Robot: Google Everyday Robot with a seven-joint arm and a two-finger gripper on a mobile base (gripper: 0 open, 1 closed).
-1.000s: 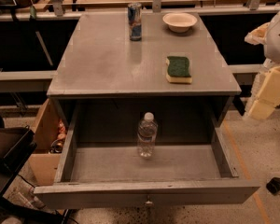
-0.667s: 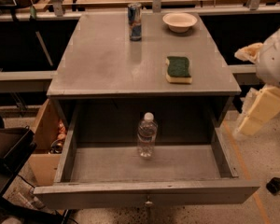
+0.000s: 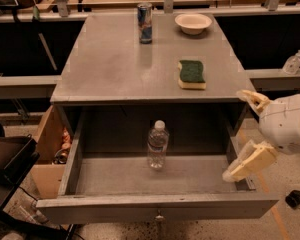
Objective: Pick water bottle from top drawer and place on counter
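The water bottle (image 3: pixel 157 145) stands upright near the middle of the open top drawer (image 3: pixel 155 206). The gripper (image 3: pixel 233 134) hovers by the drawer's right wall, its fingers spread wide and holding nothing, well apart from the bottle. The grey tabletop (image 3: pixel 115 64) carries a drink can (image 3: pixel 145 23), a bowl (image 3: pixel 193 23) and a sponge (image 3: pixel 191 74).

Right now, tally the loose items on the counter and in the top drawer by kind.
Water bottle: 1, in the top drawer
Drink can: 1, on the counter
Bowl: 1
Sponge: 1
Total: 4
Gripper: right of the drawer, jaws open
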